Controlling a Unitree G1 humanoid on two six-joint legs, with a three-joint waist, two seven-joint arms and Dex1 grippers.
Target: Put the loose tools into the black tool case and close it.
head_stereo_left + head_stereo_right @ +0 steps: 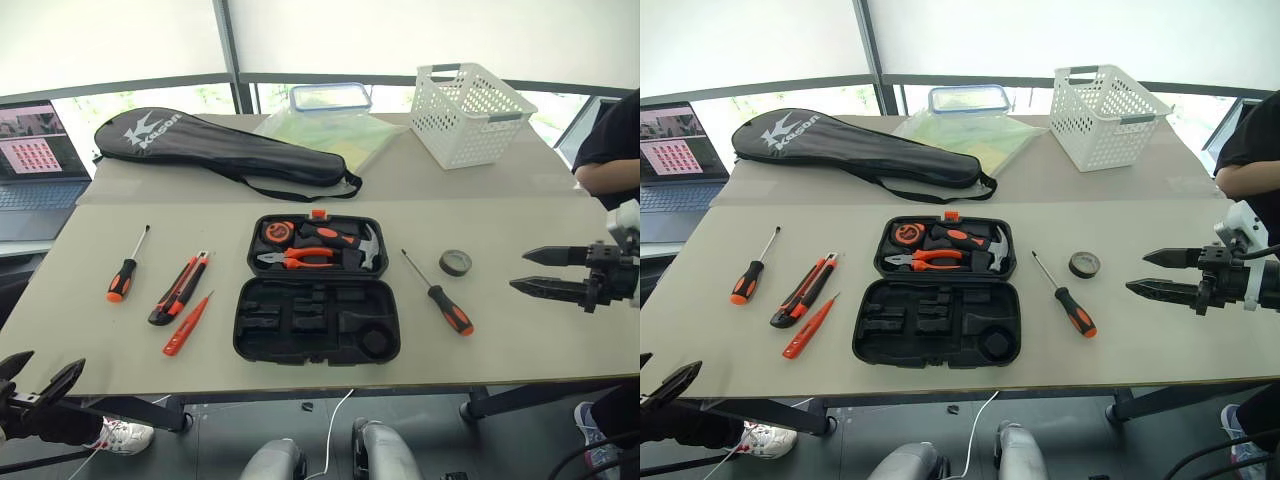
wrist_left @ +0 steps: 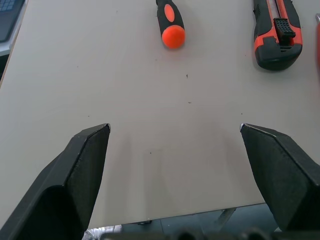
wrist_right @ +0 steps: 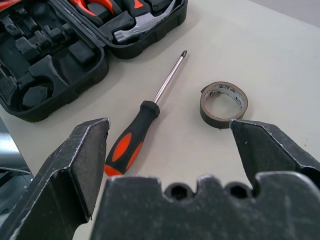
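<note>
The black tool case (image 1: 317, 290) is lying open at the centre of the head view, its far half holding pliers (image 1: 295, 259), a hammer (image 1: 348, 243) and a tape measure (image 1: 277, 232), its near half showing bare recesses. To its left on the grey table (image 1: 520, 215) three loose tools are sitting apart from one another: a screwdriver (image 1: 126, 267) at the far left, the utility knife (image 1: 180, 289) beside it, and the slim tester screwdriver (image 1: 187, 325) nearest the case. To the right of the case a second screwdriver (image 1: 439, 293) is lying at a slant, with the small tape roll (image 1: 456, 263) just beyond its tip side.

The right gripper (image 1: 532, 271) is hovering at the right edge, fingers spread wide, holding nothing, pointing toward the tape roll and screwdriver. The left gripper (image 1: 38, 375) is hanging at the lower left corner off the table's near edge, fingers likewise wide apart and empty.

Along the upper part of the frame, a long black racket bag (image 1: 215, 152), a clear lidded container (image 1: 331, 97) and a white basket (image 1: 470, 112) are standing well behind the case. A laptop (image 1: 35, 165) is sitting at the upper left, and a person's arm (image 1: 607, 160) is showing at the right edge.
</note>
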